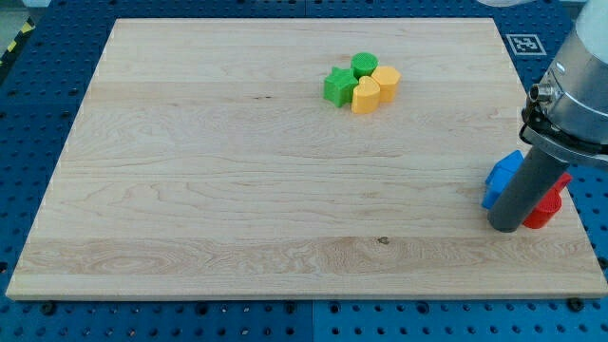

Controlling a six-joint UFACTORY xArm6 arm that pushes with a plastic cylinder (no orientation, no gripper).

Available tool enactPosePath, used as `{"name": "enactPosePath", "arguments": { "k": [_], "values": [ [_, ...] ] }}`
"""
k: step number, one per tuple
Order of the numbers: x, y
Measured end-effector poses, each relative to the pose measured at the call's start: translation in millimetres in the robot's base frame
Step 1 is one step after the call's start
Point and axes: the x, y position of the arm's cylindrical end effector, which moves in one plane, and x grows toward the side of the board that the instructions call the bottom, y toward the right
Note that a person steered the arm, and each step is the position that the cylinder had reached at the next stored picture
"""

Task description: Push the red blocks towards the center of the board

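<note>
Camera view has my tip point(506, 228) lowest on the board's point(218, 190) right side, resting on the wood; no claw shows on this bare rod, so nothing spreads or pinches. Just right of the tip, touching the rod, sits a red block point(547, 210), partly hidden, shape unclear, near the view's right edge and far from centre. A blue block point(501, 178) lies against the rod's left side. Farther up, near the view's top, cluster a green star point(337, 86), a yellow heart point(366, 96), a yellow block point(387, 80) and a green cylinder point(364, 65), touching one another.
</note>
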Motion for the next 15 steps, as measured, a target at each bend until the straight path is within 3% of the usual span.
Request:
{"name": "enactPosePath", "arguments": {
  "k": [1, 2, 4, 5, 7, 8, 9, 10, 11, 12, 13, 15],
  "values": [
    [37, 7],
    [31, 27],
    [-47, 45],
    [-57, 45],
    [-4, 61],
    [5, 120],
    [3, 136],
    [-35, 137],
    [-102, 137],
    [-133, 132],
    [-133, 107],
    [-130, 127]
  ]
}}
